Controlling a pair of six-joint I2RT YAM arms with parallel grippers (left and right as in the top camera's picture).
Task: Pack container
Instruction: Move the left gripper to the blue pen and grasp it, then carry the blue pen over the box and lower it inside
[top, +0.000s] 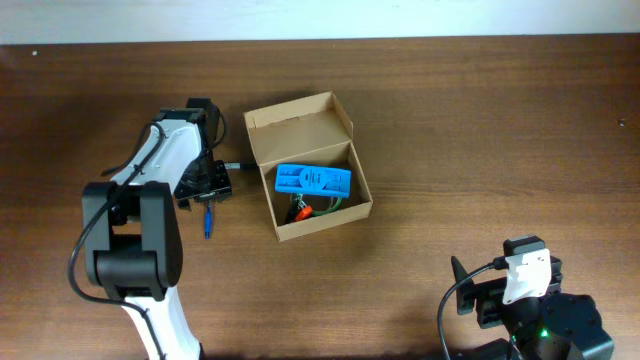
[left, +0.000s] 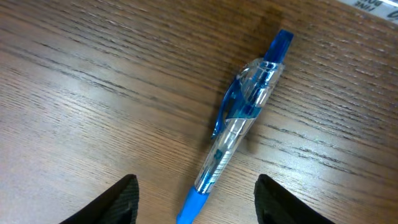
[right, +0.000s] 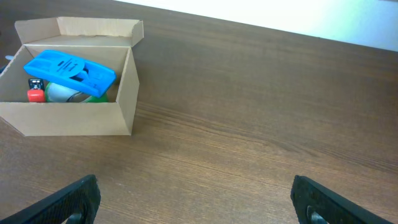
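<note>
The container (top: 300, 125) is a tan cardboard box standing open left of the table's middle, its lid flap up at the back; its side wall (right: 68, 118) faces the right wrist camera. A flat blue case (top: 313, 180) (right: 68, 70) lies inside on top of other items. A clear and blue pen (top: 209, 222) (left: 239, 124) lies on the wood left of the box. My left gripper (top: 207, 192) (left: 198, 186) is low over the pen, open, with a finger on each side of its blue end and neither touching it. My right gripper (top: 462, 290) (right: 196, 186) is open and empty, near the front right.
Under the blue case sit a red item (right: 35, 94) and a green one (right: 93, 96). A small dark object (top: 235, 163) lies between my left arm and the box. Bare wood stretches from the box to my right gripper.
</note>
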